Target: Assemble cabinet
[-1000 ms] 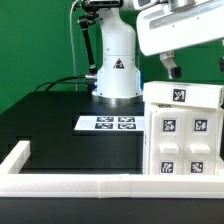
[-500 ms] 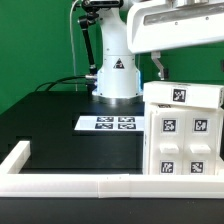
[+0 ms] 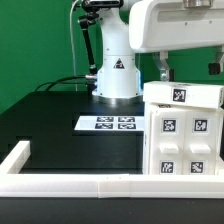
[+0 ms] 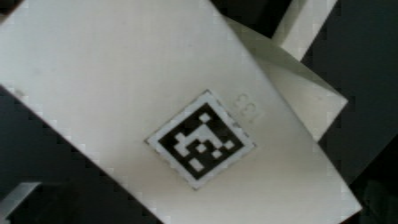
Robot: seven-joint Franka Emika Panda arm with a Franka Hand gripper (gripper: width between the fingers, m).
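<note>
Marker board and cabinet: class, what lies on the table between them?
Nothing: in the exterior view, only bare black table separates the marker board from the cabinet.

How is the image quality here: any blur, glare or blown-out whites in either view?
Exterior view: evenly lit and mostly sharp; the cabinet shows crisp tags but its white faces are nearly washed out, and the marker board stays readable. The hand is partly cut off by the frame. Wrist view: very close and soft, the tag slightly blurred, with dark corners.
</note>
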